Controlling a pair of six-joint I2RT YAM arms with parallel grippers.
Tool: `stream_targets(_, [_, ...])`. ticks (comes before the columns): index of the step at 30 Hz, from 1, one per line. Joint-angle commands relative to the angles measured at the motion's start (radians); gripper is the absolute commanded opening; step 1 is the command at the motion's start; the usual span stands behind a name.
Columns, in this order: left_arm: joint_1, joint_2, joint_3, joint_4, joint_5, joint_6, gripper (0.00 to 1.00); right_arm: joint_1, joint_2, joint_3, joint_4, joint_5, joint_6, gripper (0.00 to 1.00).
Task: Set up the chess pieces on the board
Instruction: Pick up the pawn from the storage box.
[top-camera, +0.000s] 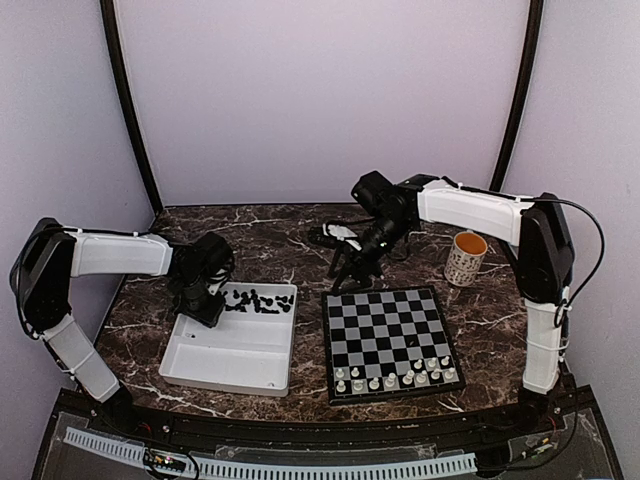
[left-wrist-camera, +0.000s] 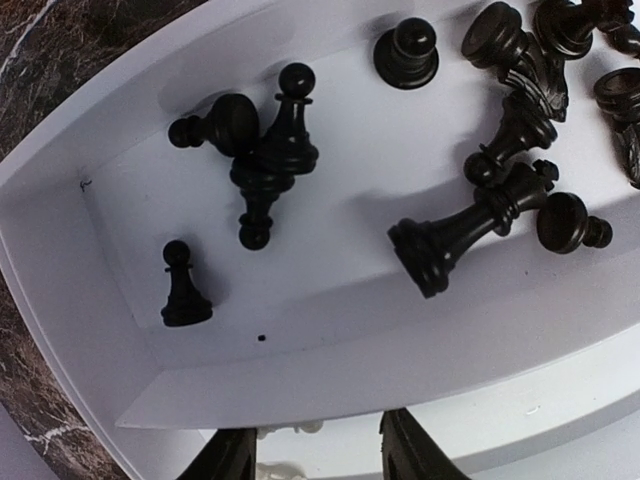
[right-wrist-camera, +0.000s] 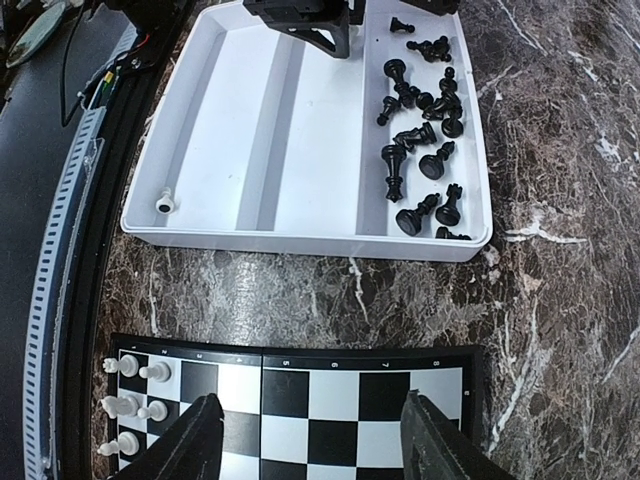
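Jaws on left gripper (left-wrist-camera: 318, 442) stand apart, no piece seen gripped. It hangs over the tray (left-wrist-camera: 330, 370), at the far-left corner in the top view, above the middle compartment, next to the one with the black pieces (left-wrist-camera: 460, 232). Most of these lie tipped over, some touching or piled; one pawn (left-wrist-camera: 185, 290) lies on its side, apart from the others, near the compartment's end wall

Right gripper (right-wrist-camera: 315, 430) is wide open and holds nothing. It hovers at the far edge of the board (right-wrist-camera: 330, 395), with its wrist camera looking across the board edge toward the tray

The board lies flat on the marble table (right-wrist-camera: 560, 150), just right of the tray, not touching it. White pieces (top-camera: 400, 378) stand on the two nearest rows; the other squares show none. No black piece is on the board; all in view are in the tray's far compartment. One lone white piece (right-wrist-camera: 165, 203) lies in the tray's near compartment, in a corner, well apart from the black ones. The middle compartment holds white pieces under the left gripper

Mug (top-camera: 466, 257) stands on the table beyond the board's far-right corner, near the right arm
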Motion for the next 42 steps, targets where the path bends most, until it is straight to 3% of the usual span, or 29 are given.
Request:
stream_targets(1, [0.013, 0.0, 0.003, -0.047, 0.01, -0.007, 0.45, 0.013, -0.036, -0.014, 0.03, -0.041, 0.011, 0.61])
stream_targets(8, [0.019, 0.016, 0.005, -0.072, 0.071, -0.034, 0.42, 0.018, -0.033, -0.012, 0.034, -0.054, 0.022, 0.59])
stream_targets(15, [0.023, -0.089, -0.014, -0.045, 0.084, -0.07, 0.44, 0.022, -0.019, -0.011, 0.06, -0.079, 0.053, 0.58])
stream_targets(42, [0.031, 0.044, -0.038, -0.04, 0.048, -0.104, 0.46, 0.035, 0.01, -0.024, 0.079, -0.106, 0.082, 0.54])
